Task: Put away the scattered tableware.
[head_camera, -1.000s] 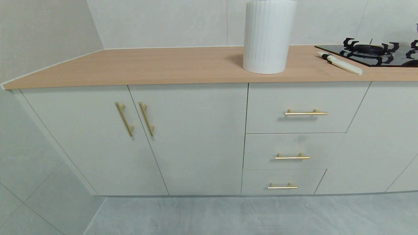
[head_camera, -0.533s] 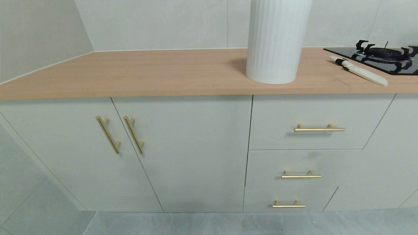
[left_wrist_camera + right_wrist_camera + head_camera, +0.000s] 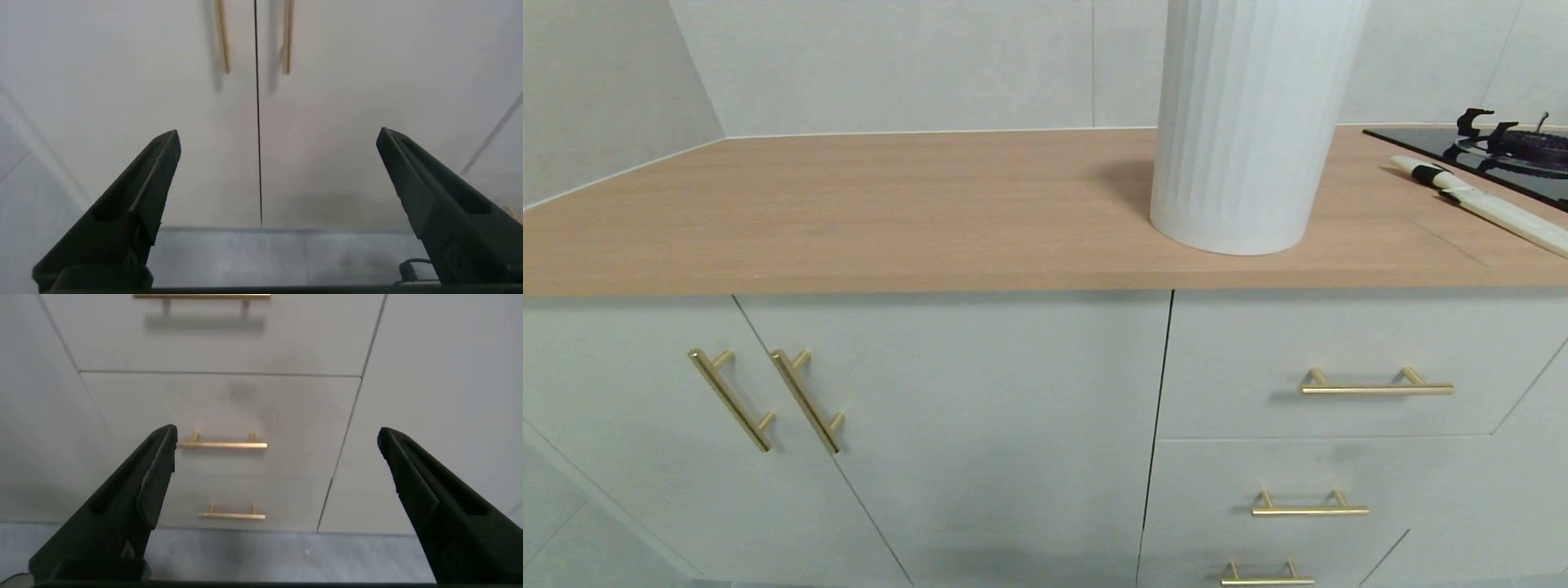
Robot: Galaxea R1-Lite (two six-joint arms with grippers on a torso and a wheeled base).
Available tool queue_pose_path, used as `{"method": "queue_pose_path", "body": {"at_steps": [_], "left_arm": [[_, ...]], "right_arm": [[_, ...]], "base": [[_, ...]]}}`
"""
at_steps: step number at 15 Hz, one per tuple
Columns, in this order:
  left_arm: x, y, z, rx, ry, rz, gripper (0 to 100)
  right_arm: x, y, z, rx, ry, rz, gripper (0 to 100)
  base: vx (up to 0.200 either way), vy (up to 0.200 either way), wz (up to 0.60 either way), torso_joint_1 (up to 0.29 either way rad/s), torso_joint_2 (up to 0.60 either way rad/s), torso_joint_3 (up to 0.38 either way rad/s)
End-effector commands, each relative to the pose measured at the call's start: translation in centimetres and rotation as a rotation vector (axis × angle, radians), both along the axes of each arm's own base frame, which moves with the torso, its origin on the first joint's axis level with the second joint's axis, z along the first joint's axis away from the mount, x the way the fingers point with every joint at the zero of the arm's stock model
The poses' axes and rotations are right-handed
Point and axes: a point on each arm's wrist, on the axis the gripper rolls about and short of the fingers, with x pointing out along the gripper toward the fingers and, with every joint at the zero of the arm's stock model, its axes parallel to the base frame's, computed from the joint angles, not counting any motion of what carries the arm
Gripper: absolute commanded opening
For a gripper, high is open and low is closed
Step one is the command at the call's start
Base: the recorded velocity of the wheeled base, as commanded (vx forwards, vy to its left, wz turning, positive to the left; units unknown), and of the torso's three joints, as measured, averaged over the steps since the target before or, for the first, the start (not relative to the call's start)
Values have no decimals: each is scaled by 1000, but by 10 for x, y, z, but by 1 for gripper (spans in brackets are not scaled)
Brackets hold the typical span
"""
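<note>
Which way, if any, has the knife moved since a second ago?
No. The camera moved closer; the knife lies beside the hob's near left corner, as before.

The white container (image 3: 1245, 122) and the knife (image 3: 1482, 206) are cut off at the head view's edges.

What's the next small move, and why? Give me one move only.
Probably lift the right gripper from drawer height up toward the knife. The gripper is open and empty, facing the drawer fronts below the countertop. The knife lies on top at the robot's right, beside the stove and apart from the white ribbed container.
</note>
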Motion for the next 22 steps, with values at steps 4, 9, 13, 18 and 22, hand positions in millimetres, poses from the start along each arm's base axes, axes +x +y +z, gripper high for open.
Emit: {"method": "queue_pose_path", "body": {"at_steps": [4,9,13,18,22], "left_arm": [[0,0,0,-1,-1,0,100],[0,0,0,-1,-1,0,100],[0,0,0,-1,-1,0,100],[0,0,0,-3,-1,0,100],[0,0,0,-3,-1,0,100]], "right_arm": [[0,0,0,0,2,1,100],[0,0,0,0,2,1,100],[0,0,0,1,2,1,100],[0,0,0,1,2,1,100],[0,0,0,1,2,1,100]], "base": [[50,0,0,1,1,-1],[0,0,0,0,0,0],[0,-150,0,2,4,2],[0,-200,0,4,1,5],[0,-50,0,1,1,2]]}}
